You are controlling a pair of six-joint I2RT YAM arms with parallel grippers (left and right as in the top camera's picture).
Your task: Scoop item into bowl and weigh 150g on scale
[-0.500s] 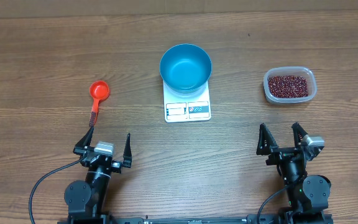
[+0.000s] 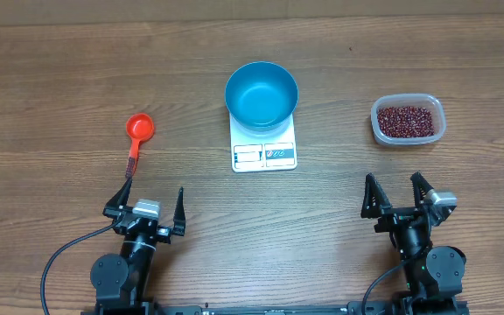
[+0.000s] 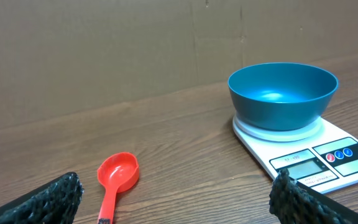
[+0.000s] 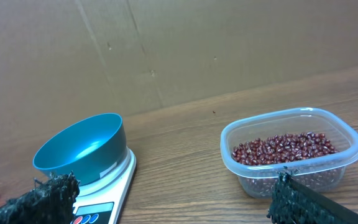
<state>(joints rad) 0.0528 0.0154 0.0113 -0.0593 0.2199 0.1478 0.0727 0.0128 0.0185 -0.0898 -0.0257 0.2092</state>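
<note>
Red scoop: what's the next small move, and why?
Probably ease the left gripper forward and down over the red scoop handle. Its jaws stand open and empty just behind the handle's end. The bowl on the scale is empty, and the beans all sit in the tub.

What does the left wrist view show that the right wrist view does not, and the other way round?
Only the left wrist view shows the red scoop clearly, lying on the table; the right wrist view catches just a red sliver at its left edge. Only the right wrist view shows the clear tub holding the red-brown beans. Both show the empty blue bowl sitting on the white scale.
</note>
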